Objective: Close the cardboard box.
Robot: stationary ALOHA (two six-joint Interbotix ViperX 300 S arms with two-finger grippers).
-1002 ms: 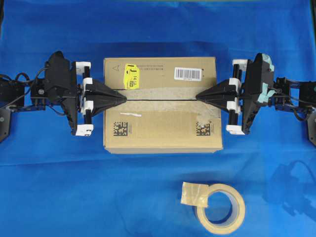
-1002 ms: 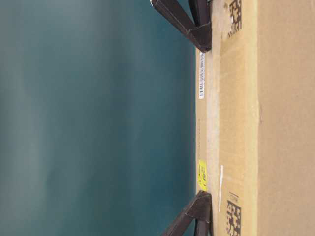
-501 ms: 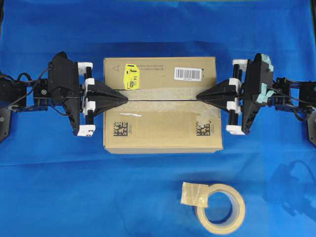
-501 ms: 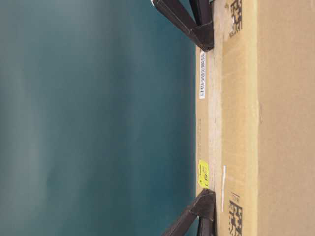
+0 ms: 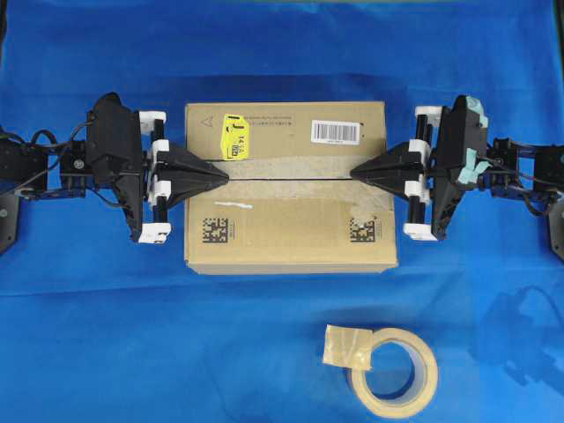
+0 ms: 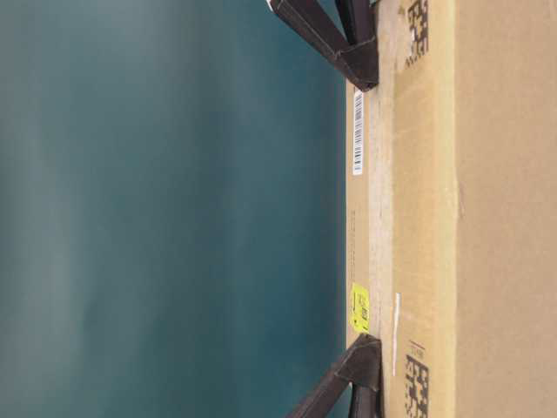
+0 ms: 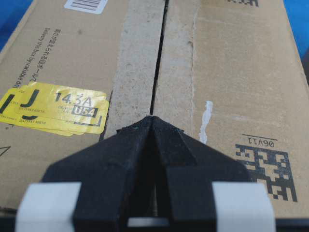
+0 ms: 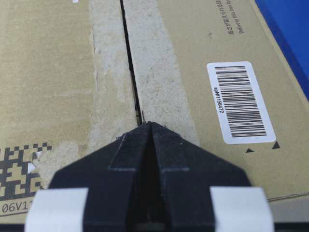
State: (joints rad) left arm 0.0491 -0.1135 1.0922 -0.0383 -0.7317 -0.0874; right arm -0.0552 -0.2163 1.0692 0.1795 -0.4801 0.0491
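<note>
The brown cardboard box (image 5: 286,225) lies in the middle of the blue cloth with its two long top flaps down, meeting at a thin dark seam (image 5: 286,178). It carries a yellow sticker (image 5: 234,136), a barcode label (image 5: 336,131) and two square codes. My left gripper (image 5: 226,176) is shut, its tip over the seam at the box's left end. Over the right end of the seam is the slightly open tip of my right gripper (image 5: 352,172). Both wrist views show the cardboard box (image 7: 241,72) (image 8: 48,63) top just beyond each gripper (image 7: 152,117) (image 8: 148,123).
A beige tape roll (image 5: 394,370) with a loose tape piece stuck at its top left lies on the cloth in front of the box, to the right. Blue cloth (image 5: 106,335) covers the whole table around the box.
The left gripper shifted slightly rightward along the seam a second ago and has stayed still since. The box and right gripper have not moved.
</note>
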